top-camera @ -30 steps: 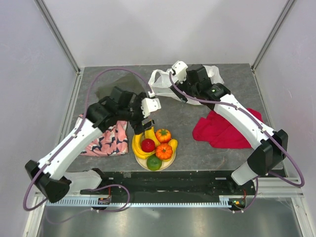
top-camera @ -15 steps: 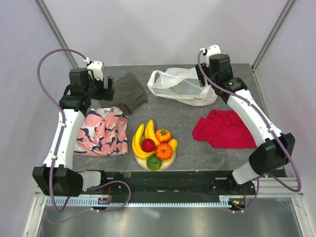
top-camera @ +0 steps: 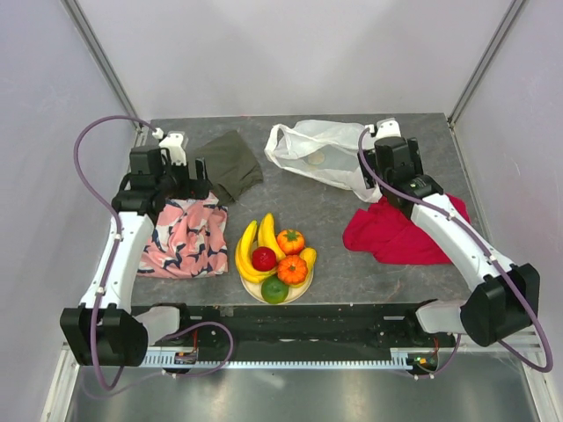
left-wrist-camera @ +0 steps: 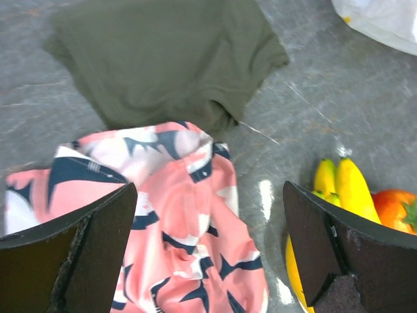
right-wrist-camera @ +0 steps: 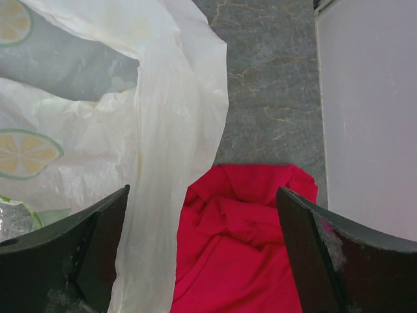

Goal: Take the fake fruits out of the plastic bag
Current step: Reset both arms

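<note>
Fake fruits (top-camera: 274, 259) heaped on plate (top-camera: 255, 294); plastic bag (top-camera: 317, 158) limp at rear | my left gripper (left-wrist-camera: 208, 189), right gripper (right-wrist-camera: 203, 190) both spread, empty | risk: right finger snags bag film, drags it.

One high overview, two close wrist views.
The top camera looks down from behind the near edge of the counter (top-camera: 325, 211). Both wrist cameras face down closely, by the left edge and far right corner, sharing the pink cloth (top-camera: 185, 236) and plastic bag (top-camera: 321, 158) with it.

left claw (top-camera: 198, 176): gone from above the plate (top-camera: 252, 292), now over the pink patterned cloth's (top-camera: 185, 236) far edge | right claw (top-camera: 376, 180): pulled nearer, now between plastic bag (top-camera: 317, 154) and red cloth (top-camera: 400, 230)
</note>
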Tool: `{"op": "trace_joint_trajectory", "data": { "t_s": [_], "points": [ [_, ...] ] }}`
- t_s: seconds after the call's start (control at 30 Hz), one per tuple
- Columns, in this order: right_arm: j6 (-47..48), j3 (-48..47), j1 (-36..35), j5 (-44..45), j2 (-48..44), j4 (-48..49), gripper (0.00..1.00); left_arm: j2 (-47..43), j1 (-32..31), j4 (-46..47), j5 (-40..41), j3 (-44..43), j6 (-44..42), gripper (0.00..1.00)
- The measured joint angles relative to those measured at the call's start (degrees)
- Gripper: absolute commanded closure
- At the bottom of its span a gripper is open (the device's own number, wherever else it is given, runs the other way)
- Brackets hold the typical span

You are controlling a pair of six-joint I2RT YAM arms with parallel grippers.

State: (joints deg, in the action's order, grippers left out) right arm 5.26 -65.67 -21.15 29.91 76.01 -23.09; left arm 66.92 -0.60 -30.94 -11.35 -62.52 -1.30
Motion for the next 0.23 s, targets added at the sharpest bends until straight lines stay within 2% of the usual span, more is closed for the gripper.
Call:
{"op": "trace_joint_trajectory", "data": {
  "t_s": [0.23],
  "points": [
    [-0.6, 0.7, 0.0, -1.2, -0.3, 0.0, 0.02, -3.2, 0.0, 0.0, -7.0, 4.2, 0.4, 0.01]
  ]
}}
